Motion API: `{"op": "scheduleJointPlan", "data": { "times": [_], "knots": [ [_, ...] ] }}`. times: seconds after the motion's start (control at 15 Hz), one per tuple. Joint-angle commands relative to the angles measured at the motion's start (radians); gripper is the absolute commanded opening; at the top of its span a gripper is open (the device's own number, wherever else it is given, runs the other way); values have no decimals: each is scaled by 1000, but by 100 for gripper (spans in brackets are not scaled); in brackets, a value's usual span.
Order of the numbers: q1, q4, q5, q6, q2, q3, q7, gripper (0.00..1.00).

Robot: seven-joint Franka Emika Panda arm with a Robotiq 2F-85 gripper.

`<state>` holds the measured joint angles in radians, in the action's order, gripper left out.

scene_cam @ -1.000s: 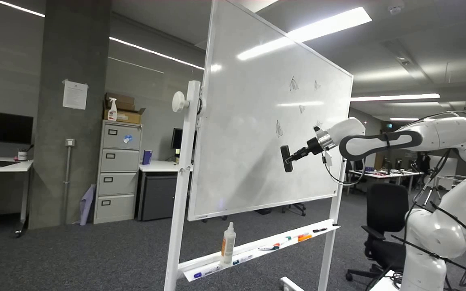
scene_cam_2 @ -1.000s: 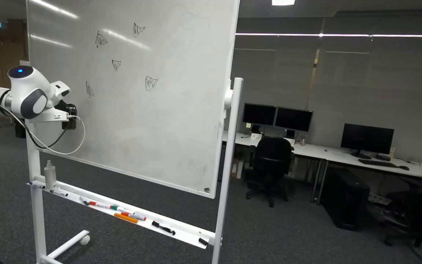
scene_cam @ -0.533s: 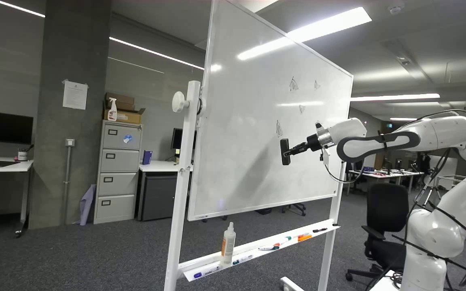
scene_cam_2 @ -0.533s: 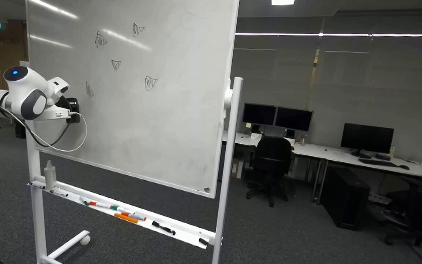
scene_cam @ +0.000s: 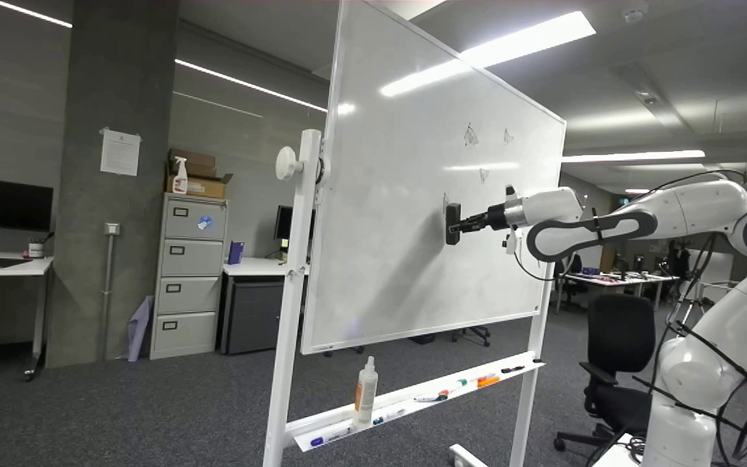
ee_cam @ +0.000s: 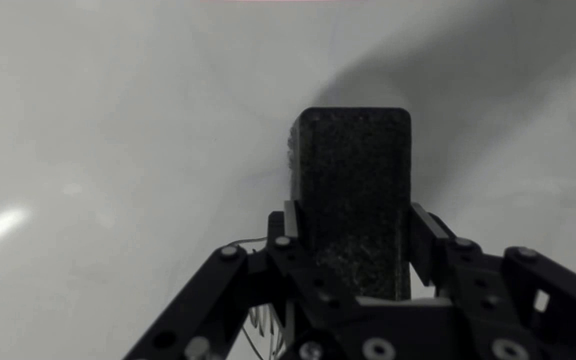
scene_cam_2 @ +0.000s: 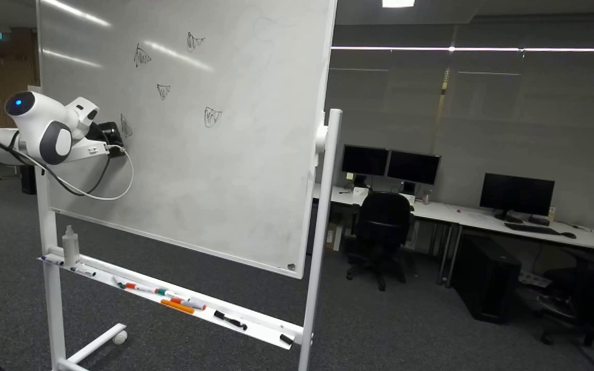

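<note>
My gripper [ee_cam: 354, 220] is shut on a black block-shaped eraser [ee_cam: 355, 170], with a finger on each long side. The eraser [scene_cam: 453, 224] stands upright at the face of the whiteboard [scene_cam: 380, 259]; whether it touches I cannot tell. Its board-side face is hidden. Several small black hatched scribbles show on the whiteboard [scene_cam_2: 245, 196] in both exterior views. The nearest scribble [scene_cam_2: 126, 125] is just above and beside the eraser. In the wrist view part of a scribble [ee_cam: 263, 320] shows behind the left finger. The arm hides much of the gripper in an exterior view [scene_cam_2: 109, 136].
The board's lower tray [scene_cam_2: 271, 335] holds several markers, an orange marker [scene_cam_2: 177, 306] and a clear bottle [scene_cam: 365, 392]. White posts [scene_cam: 289, 292] frame the board. A black office chair [scene_cam: 620, 357] stands near the arm base. A filing cabinet [scene_cam: 190, 275] and desks [scene_cam_2: 462, 216] stand farther off.
My gripper has moved up along the board with the eraser, to the nearest scribble, now partly covered in an exterior view. The eraser was slightly tilted and now stands more upright.
</note>
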<state>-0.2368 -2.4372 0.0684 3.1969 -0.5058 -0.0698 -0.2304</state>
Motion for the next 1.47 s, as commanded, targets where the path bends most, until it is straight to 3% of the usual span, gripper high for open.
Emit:
{"op": "scheduleJointPlan", "data": {
  "times": [0.0, 0.27, 0.73, 1.13, 1.4],
  "knots": [
    [140, 85, 33, 60, 74, -104, 28, 30],
    [294, 123, 31, 69, 95, -239, 43, 30],
    [494, 127, 24, 66, 56, -424, 77, 30],
    [625, 139, 8, 68, 11, -495, 136, 30],
    [683, 156, -9, 68, -27, -489, 186, 30]
  ]
}}
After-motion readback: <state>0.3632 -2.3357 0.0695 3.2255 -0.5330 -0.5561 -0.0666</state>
